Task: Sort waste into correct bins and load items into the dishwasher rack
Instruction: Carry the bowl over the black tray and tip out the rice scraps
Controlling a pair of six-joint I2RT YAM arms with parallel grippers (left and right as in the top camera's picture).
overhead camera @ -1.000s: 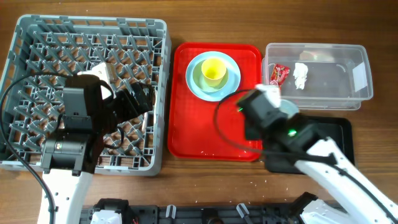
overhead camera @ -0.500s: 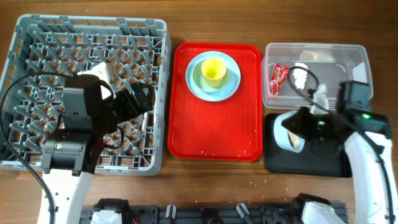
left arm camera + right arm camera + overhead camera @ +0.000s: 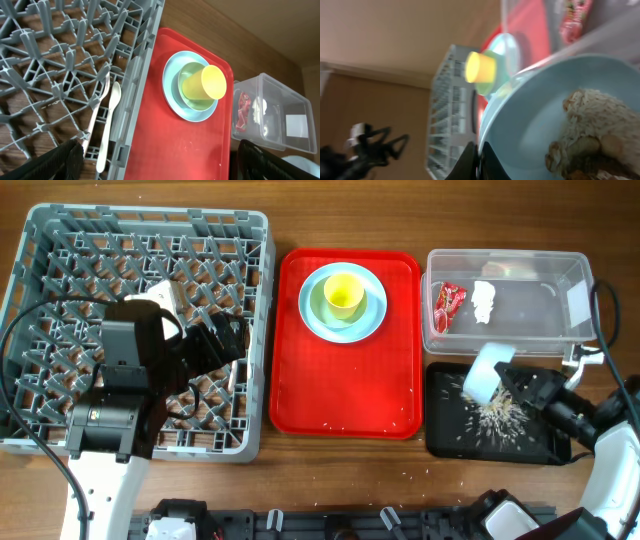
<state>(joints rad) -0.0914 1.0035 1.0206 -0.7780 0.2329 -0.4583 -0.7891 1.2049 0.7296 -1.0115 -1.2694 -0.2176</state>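
Clearly the right gripper (image 3: 512,382) does the work at this moment: its jaws are pinched shut on the rim of the small blue bowl (image 3: 487,370), which hangs tipped on its side above the black tray (image 3: 440,442). The bowl's mouth faces down and toward the tray floor, so the rice scraps (image 3: 496,416) lie scattered directly beneath it. From the right wrist view, a clump of rice with brown bits sits against the bowl's inner wall, so the emptying looks unfinished and a steeper tilt over the same spot seems called for.

The clear tub (image 3: 505,256), just behind the tray, holds the red wrapper (image 3: 447,300) and the white tissue (image 3: 484,300). The grey rack (image 3: 60,240) lies far to the left of the bowl, across the red serving tray (image 3: 345,395), where the plate (image 3: 310,308), green bowl (image 3: 324,308) and yellow cup (image 3: 343,293) are stacked. The left gripper (image 3: 215,343) hovers over the rack with jaws spread wide and empty, the nearer arm to that stack.
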